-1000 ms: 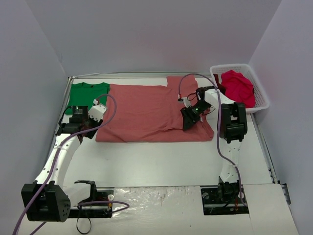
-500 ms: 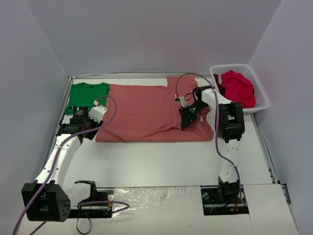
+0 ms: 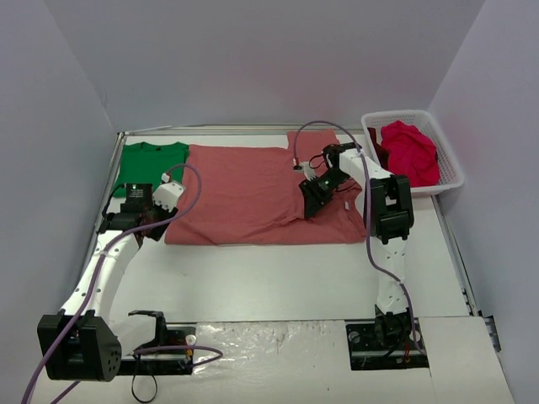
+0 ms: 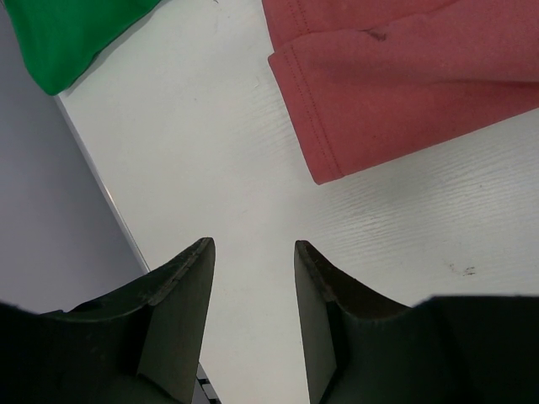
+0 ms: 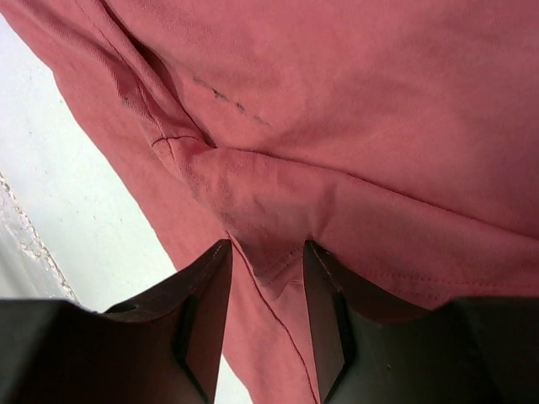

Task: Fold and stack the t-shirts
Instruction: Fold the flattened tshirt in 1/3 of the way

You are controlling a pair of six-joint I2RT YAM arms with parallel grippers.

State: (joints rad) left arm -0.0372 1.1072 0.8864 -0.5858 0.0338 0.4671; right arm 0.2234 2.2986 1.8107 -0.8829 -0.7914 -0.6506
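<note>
The green t-shirt (image 3: pixel 149 164) lies folded beyond the left fingers (image 4: pixel 253 278), which are narrowly parted over bare bench (image 4: pixel 210 151), holding nothing. The pink t-shirt (image 3: pixel 253 194) looks half folded; the right fingers (image 5: pixel 265 282) are parted around a ridge of it. More crimson t-shirts (image 3: pixel 410 151) wait in the basket (image 3: pixel 450 172), right of them.

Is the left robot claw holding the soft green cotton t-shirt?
No, the left gripper is open over bare table, apart from the green t-shirt.
</note>
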